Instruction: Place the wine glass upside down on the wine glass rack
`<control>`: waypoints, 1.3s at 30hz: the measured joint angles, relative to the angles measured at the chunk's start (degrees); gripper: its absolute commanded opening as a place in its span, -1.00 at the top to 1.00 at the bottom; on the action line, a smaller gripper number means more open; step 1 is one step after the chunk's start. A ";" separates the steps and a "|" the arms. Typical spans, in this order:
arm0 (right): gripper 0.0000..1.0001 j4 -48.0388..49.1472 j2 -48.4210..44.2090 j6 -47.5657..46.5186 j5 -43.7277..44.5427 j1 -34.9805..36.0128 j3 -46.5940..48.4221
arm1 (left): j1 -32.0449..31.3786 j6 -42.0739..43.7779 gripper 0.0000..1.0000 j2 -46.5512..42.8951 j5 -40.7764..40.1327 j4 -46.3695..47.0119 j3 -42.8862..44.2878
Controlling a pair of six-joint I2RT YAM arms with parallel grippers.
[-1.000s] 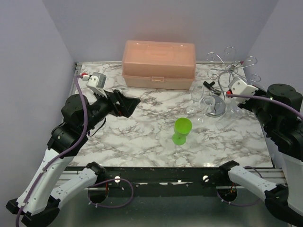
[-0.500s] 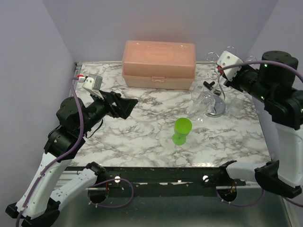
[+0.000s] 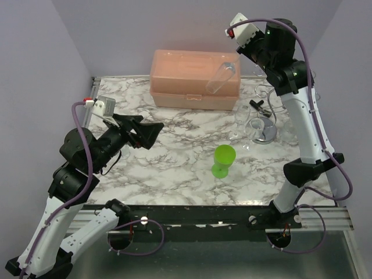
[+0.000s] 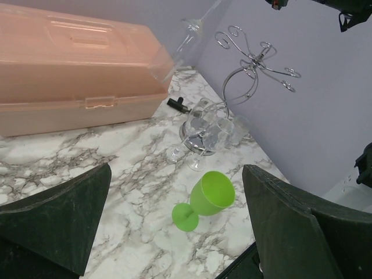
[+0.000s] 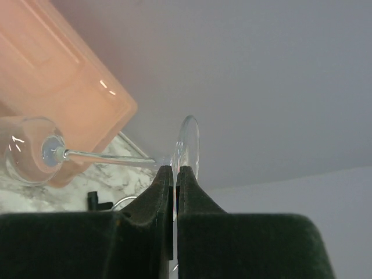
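**Wine glass clamped by its foot, high above the table and apart from the rack**

The right tool is clenched on the wine glass, its two fingers pinching the rim of the round foot edge-on. From that grip the thin stem runs sideways away from the tool to the bowl, so the glass lies close to level rather than upright. In the top view the right arm stands tall and the glass hangs in the air in front of the right end of the peach lidded box, with the bowl's mouth pointing down and to the left.

The wine glass rack stands on the marble table at the far right, below the held glass and well apart from it. None of its curled arms touch the glass. Several clear glasses crowd around its shiny round base, and a small black object lies just beside them. A green goblet stands upright near the middle of the table.

The left tool is released, jaws spread wide, holding nothing and hovering over the left part of the table
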 measured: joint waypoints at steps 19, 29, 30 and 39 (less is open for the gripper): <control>0.99 12.37 2.67 -6.97 5.97 -13.25 -2.05 | 0.37 -0.66 -0.97 -1.53 -1.86 0.85 -3.19; 0.99 11.63 -0.57 -9.33 3.85 -17.29 -11.04 | 0.63 -0.68 -0.97 -2.86 -1.86 0.79 -4.02; 0.99 11.61 -0.94 -9.57 3.67 -17.29 -11.50 | 0.63 -0.68 -0.97 -2.97 -1.86 0.76 -4.04; 0.99 10.88 -4.37 -10.40 1.77 -17.25 -13.75 | 0.76 -0.66 -0.97 -3.26 -1.86 0.74 -4.04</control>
